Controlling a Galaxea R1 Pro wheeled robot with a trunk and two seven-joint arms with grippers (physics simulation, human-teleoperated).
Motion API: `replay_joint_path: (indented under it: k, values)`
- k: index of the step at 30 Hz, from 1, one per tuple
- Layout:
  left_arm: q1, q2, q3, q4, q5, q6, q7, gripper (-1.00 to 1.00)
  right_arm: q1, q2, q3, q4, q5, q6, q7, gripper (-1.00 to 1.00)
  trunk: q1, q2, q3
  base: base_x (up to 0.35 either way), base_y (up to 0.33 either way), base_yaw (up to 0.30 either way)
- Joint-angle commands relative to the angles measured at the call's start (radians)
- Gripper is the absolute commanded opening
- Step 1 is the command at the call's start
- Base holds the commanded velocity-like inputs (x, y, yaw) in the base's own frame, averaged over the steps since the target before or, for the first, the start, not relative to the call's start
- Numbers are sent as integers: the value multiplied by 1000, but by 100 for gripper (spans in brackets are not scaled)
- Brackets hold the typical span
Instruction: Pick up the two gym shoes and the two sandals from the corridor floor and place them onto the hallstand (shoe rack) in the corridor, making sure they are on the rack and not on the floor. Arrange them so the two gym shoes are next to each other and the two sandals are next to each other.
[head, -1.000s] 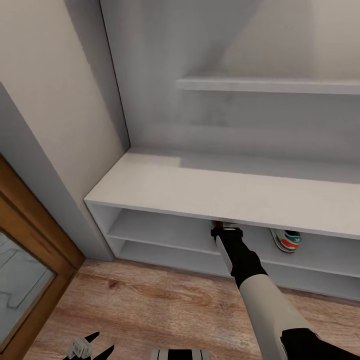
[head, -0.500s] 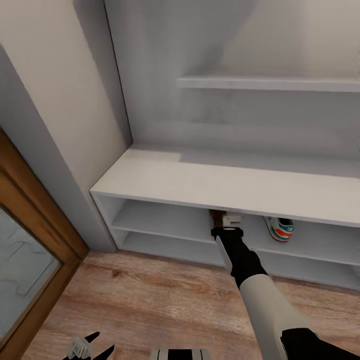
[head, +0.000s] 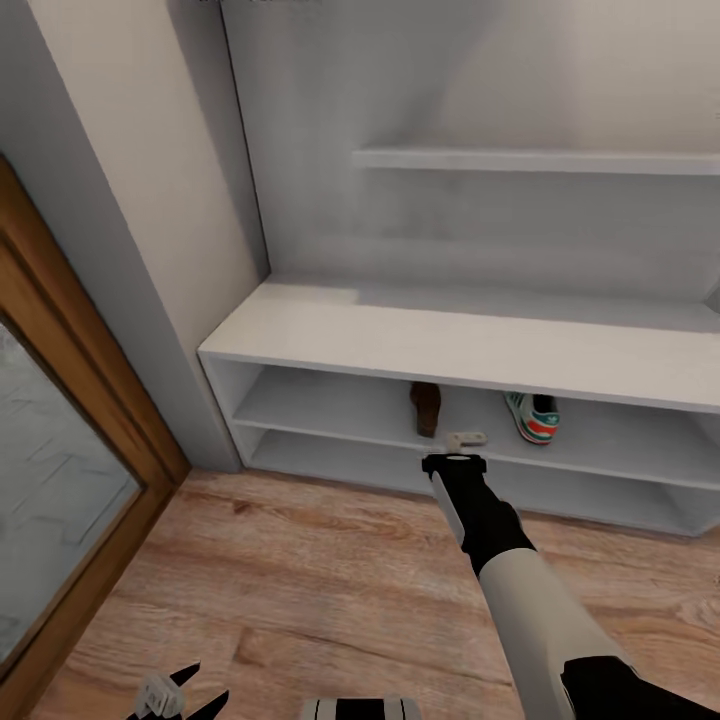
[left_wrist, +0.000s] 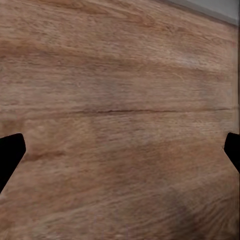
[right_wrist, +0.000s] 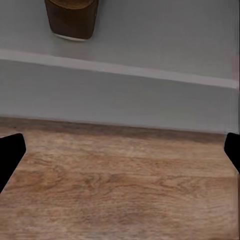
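While my right gripper (head: 466, 439) hangs spread and empty just in front of the hallstand (head: 460, 345), one sandal (head: 426, 407) stands on the unit's upper shelf, with one gym shoe (head: 532, 417) near it on the same shelf. My left gripper (left_wrist: 120, 150) is also spread, over bare corridor floor (head: 300, 580) well short of the hallstand.

A home hallway: a low pale-grey shoe rack (head: 450, 345) with open shelves stands against the wall, a matching wall shelf (head: 540, 160) above it. A sandal (head: 426, 407) and a gym shoe (head: 532, 416) sit on its upper shelf (footwear by the entrance). Wood-plank floor (head: 300, 590) and a wood-framed glazed door (head: 70, 480) beside it.
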Motion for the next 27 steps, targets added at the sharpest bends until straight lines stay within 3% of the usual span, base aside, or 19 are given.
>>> replay_joint_path:
  k: [1,24,27]
  values:
    - [-1,0,0,1,4,-3,-5,100,0,0,1,-1,7,8,0,100,-1,0,-1,-337,-80,0]
    - [-1,3,3,1,3,5,-1,100,5,0,1,26,7,4,0,100,-1,0,-1,-318,-139,-9]
    - [-1,3,3,1,1,7,6,100,24,0,1,57,8,-1,0,100,-1,0,1,-36,-7,-87]
